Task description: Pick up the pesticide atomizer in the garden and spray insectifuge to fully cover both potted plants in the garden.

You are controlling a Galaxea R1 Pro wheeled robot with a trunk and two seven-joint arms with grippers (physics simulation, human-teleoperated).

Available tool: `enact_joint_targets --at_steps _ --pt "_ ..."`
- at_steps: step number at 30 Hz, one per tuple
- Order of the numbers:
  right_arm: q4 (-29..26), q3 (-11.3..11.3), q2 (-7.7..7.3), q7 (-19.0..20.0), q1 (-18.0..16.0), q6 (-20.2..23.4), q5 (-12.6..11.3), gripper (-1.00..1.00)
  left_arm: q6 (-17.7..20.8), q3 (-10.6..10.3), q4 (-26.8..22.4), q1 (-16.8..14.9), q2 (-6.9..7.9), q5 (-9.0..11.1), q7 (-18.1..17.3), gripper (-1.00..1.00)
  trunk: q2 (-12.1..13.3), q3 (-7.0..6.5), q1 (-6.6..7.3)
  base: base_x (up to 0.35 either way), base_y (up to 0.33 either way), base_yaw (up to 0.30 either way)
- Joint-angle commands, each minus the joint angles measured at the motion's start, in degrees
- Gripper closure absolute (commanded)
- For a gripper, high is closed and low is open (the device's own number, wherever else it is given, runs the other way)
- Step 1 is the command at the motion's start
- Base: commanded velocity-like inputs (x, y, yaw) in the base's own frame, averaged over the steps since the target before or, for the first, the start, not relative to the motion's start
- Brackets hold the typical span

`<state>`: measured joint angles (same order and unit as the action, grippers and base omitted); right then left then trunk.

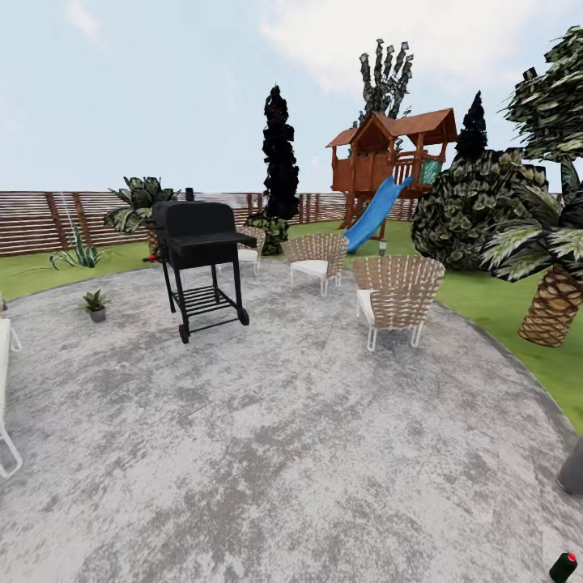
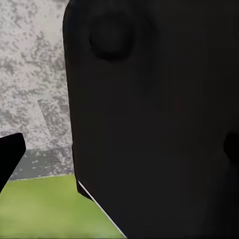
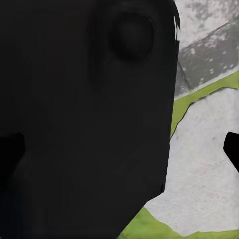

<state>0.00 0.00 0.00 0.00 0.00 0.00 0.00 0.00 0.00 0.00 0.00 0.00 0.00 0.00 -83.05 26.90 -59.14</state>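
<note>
The robot looks over the paved patio (image 1: 308,453) in search of its tools: the spray bottle (image 1: 563,567) stands on the paving at the head view's lower right corner, one potted plant (image 1: 96,304) left of the grill (image 1: 198,263). Next, it must turn toward the bottle and reach. Both grippers are open.

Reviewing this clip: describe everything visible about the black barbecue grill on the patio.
The grill is matte black all over, seemingly metal. A boxy closed lid sits on top with a small cap or vent on its upper left. A flat side shelf sticks out to the right. Below, thin straight legs carry a slatted lower rack, and two small wheels show on the near legs. It stands upright on the grey paving, left of centre, in front of the wicker chairs. Nothing but the paving visibly touches it.
</note>
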Motion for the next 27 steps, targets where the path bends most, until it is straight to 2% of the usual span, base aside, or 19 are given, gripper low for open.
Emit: enact_joint_targets --at_steps 1,4,12,24,27 --pt "-0.09 0.33 0.33 -0.33 0.33 0.33 0.33 -1.00 0.33 0.26 0.33 0.33 -0.33 0.00 -0.18 -1.00 -0.03 0.03 0.41 0.000 0.000 0.000" --pt "-0.09 0.81 0.53 -0.36 1.07 0.87 0.82 -1.00 0.79 0.26 1.31 1.33 -1.06 0.00 -0.18 -1.00 -0.03 0.03 0.41 0.000 0.000 0.000" --pt "-0.09 0.81 0.53 -0.36 1.07 0.87 0.82 -1.00 0.79 0.26 1.41 3.76 -1.06 0.00 -0.18 -1.00 -0.03 0.03 0.41 0.000 0.000 0.000" --pt "-0.09 0.81 0.53 -0.36 1.07 0.87 0.82 -1.00 0.79 0.26 1.41 3.76 -1.06 0.00 -0.18 -1.00 -0.03 0.03 0.41 0.000 0.000 0.000" --pt "-1.07 0.42 -0.26 -0.43 0.23 0.61 0.34 -1.00 0.79 0.26 0.42 2.76 -1.09 -0.12 0.04 -1.00 -0.03 0.03 0.41 0.000 0.000 0.000"
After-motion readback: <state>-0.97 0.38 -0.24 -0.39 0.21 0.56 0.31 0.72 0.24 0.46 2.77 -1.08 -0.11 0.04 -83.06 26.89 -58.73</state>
